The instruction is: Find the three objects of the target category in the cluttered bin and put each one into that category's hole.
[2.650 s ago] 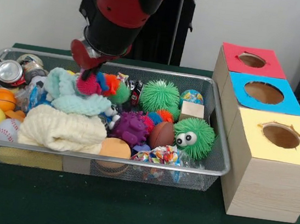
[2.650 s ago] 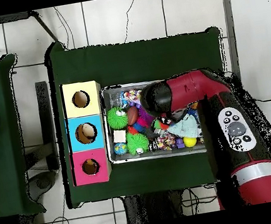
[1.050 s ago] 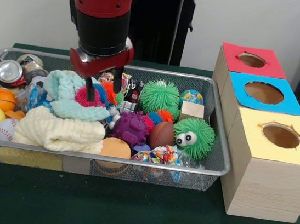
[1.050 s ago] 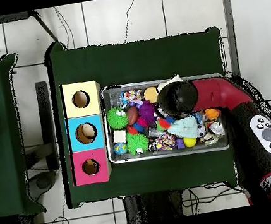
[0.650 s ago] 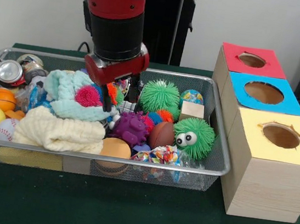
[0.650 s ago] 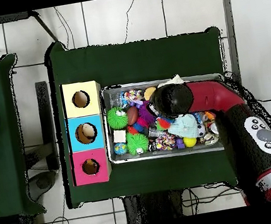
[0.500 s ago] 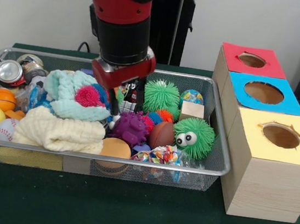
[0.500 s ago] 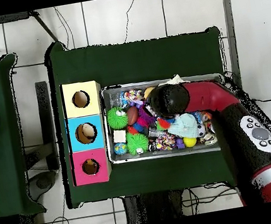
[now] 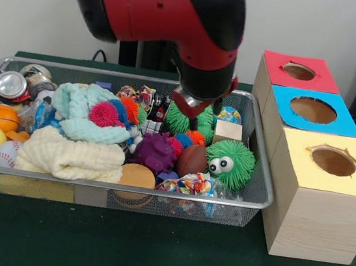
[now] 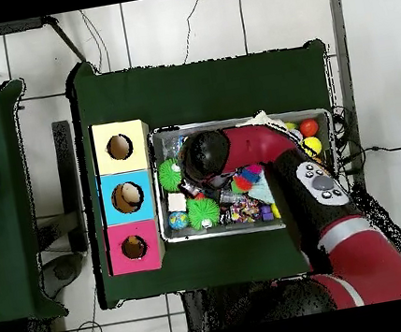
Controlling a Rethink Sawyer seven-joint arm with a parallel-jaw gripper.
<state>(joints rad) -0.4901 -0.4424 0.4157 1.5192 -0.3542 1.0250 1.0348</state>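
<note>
Under the claw (image 9: 203, 115), a spiky green ball (image 9: 181, 121).

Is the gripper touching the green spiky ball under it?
Cannot tell. In the front view the gripper overlaps the green spiky ball; overhead the arm hides the gripper.

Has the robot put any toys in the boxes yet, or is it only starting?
Only starting, it seems. The three holes in the boxes look empty, and the wire bin is full of toys. Nothing shows in the gripper; it hangs low over the spiky green ball at the back of the bin. All the sorting appears left to do.
</note>
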